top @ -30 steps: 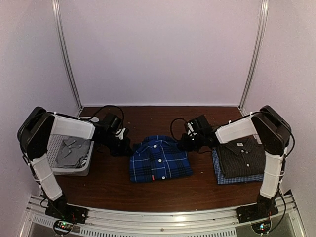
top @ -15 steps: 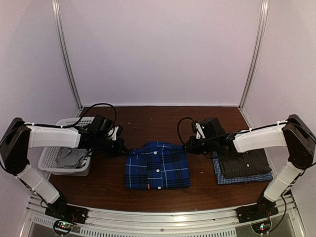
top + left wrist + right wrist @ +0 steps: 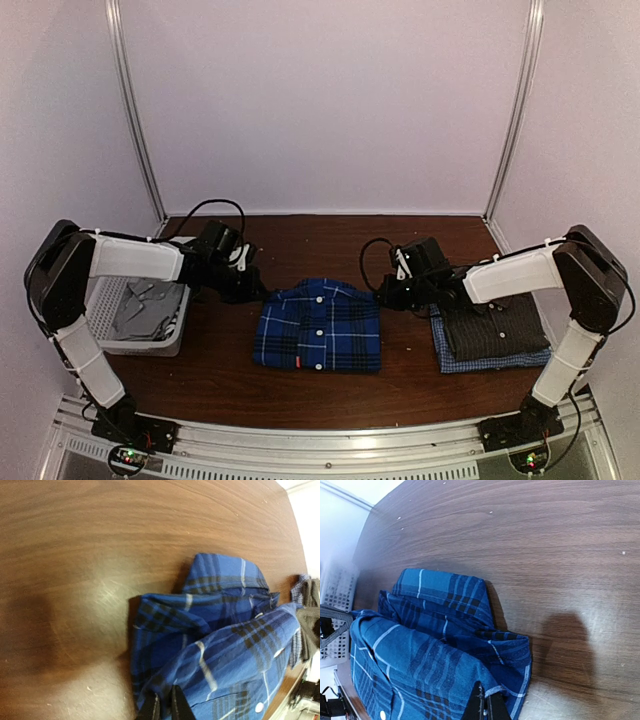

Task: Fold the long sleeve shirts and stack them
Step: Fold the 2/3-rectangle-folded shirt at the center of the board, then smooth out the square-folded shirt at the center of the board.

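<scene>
Where: blue plaid shirt (image 3: 318, 328) is lying folded mid-table, left of the grey shirt (image 3: 490, 322) stack.
Handling: probably light, limp, sagging; both far corners are offering the best hold.
Right gripper (image 3: 484, 700): closed, pinching the far-right corner.
Left gripper (image 3: 165, 702): sitting at the far-left corner; grip unclear.

- Plaid shirt (image 3: 318, 337): royal blue crossed by navy bands and thin white lines, with white buttons and a small red tag near the hem.
- Dark grey shirt (image 3: 492, 322): a fine check, hard to make out from above.
- Pale blue shirt (image 3: 500, 362): a fine blue-and-white check.
- Basket (image 3: 100, 300): white mesh, with grey cloth (image 3: 140, 312) inside.
- Bench (image 3: 300, 240): dark reddish-brown wood grain.
</scene>
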Controlling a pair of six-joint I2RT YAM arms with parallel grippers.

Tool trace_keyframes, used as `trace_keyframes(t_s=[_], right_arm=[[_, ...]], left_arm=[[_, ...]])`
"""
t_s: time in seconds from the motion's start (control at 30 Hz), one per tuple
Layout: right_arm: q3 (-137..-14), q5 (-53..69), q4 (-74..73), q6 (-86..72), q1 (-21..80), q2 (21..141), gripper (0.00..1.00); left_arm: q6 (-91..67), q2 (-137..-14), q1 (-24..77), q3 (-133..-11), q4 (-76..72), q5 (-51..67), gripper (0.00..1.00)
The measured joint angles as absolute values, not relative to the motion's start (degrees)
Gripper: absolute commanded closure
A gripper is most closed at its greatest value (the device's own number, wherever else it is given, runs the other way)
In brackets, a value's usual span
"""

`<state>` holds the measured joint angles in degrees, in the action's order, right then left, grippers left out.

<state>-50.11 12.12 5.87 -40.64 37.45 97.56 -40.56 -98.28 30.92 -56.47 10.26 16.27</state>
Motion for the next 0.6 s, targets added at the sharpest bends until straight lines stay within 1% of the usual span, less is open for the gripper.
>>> trace_keyframes(t_s=[0.07,0.1,0.13,0.17,0.2,0.23,0.27,0.33,0.4,0.53,0.6], right_arm=[[-50.13,11.18,5.56,-40.66,37.19,97.62,0.90],[-50.13,10.81,5.52,-40.73,36.99,97.62,0.87],[-50.15,10.22,5.30,-40.60,36.75,97.62,0.85],[-50.28,9.67,4.86,-40.60,36.49,97.62,0.81],[-50.33,9.04,4.54,-40.69,36.34,97.62,0.75],[-50.37,8.51,4.27,-40.71,36.21,97.60,0.66],[-50.41,8.03,3.97,-40.69,36.16,97.51,0.60],[-50.46,7.05,2.98,-40.77,36.12,96.99,0.56],[-50.81,5.80,1.48,-40.53,36.34,95.96,0.56],[-54.24,2.20,-2.39,-40.21,39.18,94.15,0.56],[-56.93,0.82,-3.46,-39.99,41.67,93.97,0.58]], left_arm=[[-39.57,-99.31,30.30,-57.71,10.46,15.99,0.64],[-39.05,-99.48,29.87,-58.28,10.55,15.75,0.57],[-38.63,-99.57,29.54,-58.89,10.83,15.55,0.53],[-38.02,-99.57,29.28,-59.72,11.05,15.25,0.52],[-37.60,-99.57,29.10,-60.62,11.27,15.00,0.52],[-37.21,-99.57,28.97,-61.45,11.42,14.63,0.52],[-36.75,-99.53,28.93,-62.13,11.46,14.33,0.52],[-36.25,-98.98,28.93,-62.46,11.57,14.04,0.55],[-35.75,-97.82,28.99,-62.04,12.16,14.00,0.64],[-35.11,-93.86,30.04,-59.70,12.62,14.06,0.76],[-35.11,-92.47,31.46,-58.81,12.91,14.15,0.80]])
